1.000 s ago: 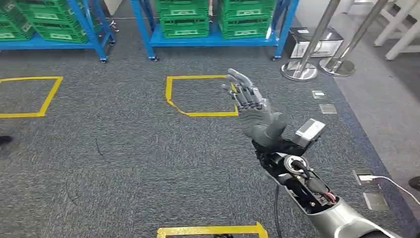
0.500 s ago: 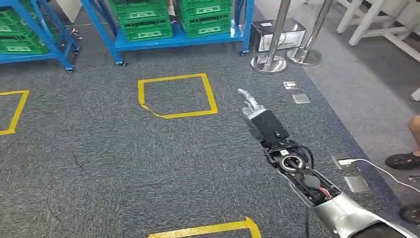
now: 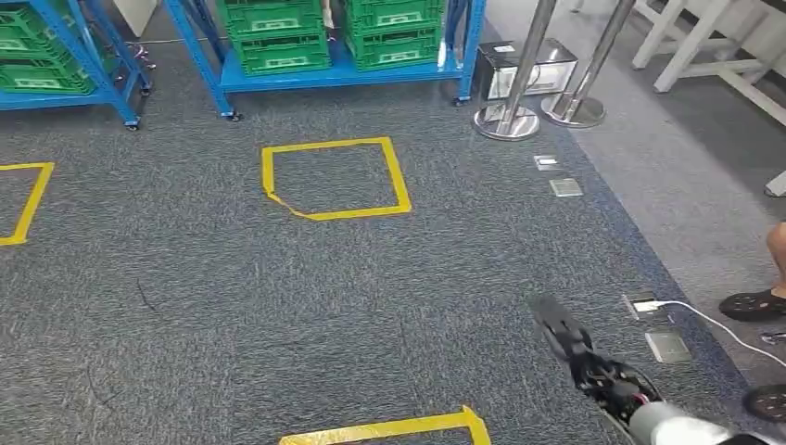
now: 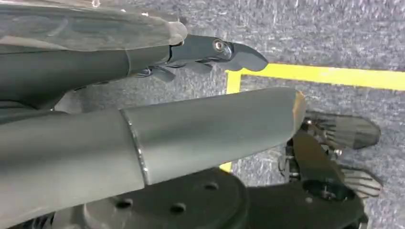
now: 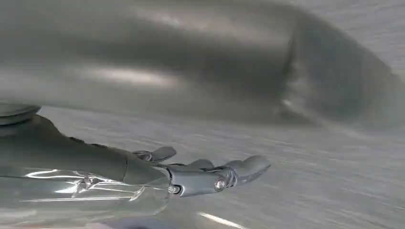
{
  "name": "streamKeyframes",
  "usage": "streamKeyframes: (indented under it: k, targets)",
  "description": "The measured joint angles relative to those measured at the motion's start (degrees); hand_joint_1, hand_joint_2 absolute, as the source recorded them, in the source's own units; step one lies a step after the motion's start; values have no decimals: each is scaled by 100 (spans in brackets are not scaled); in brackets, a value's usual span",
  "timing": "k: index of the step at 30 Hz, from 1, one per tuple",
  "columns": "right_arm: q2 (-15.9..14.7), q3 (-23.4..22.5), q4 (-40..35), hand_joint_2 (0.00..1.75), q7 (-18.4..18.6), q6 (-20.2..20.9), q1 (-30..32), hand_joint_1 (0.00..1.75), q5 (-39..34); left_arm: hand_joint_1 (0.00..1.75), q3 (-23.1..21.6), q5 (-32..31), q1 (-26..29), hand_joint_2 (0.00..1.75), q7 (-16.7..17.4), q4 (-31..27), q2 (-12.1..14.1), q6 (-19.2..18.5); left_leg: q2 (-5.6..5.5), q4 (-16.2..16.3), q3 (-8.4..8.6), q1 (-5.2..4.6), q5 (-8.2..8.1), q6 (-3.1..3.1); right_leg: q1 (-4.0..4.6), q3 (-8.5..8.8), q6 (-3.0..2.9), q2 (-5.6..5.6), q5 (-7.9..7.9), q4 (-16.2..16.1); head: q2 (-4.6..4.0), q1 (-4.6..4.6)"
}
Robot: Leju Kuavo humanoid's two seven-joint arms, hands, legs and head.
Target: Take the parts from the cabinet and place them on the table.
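Parts are not in either hand, so your task looks barely begun. Judging by the scene, they sit in the green crates point(image 3: 278, 37) on the blue cabinet point(image 3: 343, 74), well ahead of you. Your right hand point(image 3: 556, 329) hangs low and well short of the cabinet, fingers point(image 5: 239, 169) straight and apart, holding nothing. Your left hand point(image 4: 210, 50) is likewise stretched out and empty. Between you and the cabinet lies open carpet point(image 3: 185, 278) with a yellow taped square point(image 3: 334, 178). Just right of the cabinet stand steel posts point(image 3: 519, 83); a white cable point(image 3: 714, 320) and a person's foot point(image 3: 755, 301) lie farther right.
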Motion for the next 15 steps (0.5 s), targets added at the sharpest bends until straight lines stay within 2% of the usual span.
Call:
streamKeyframes:
  k: [9,10,15]
  targets:
    - [0,-4,1070,0,615,164,281,0,48,0,0,2,-13,0,-18,0,-22,11,22,-5,15,1,-15,11,-16,1,15,26,-11,-3,0,-2]
    - [6,-2,1154,175,723,197,308,0,87,0,0,0,-13,0,-17,0,-22,11,22,-7,17,2,-14,11,-15,3,15,26,-12,-3,0,0]
    - [70,6,1444,175,999,361,433,0,225,0,0,-20,-14,0,-20,0,-22,11,25,-17,26,3,-10,4,-12,7,14,30,-11,-2,0,-2]
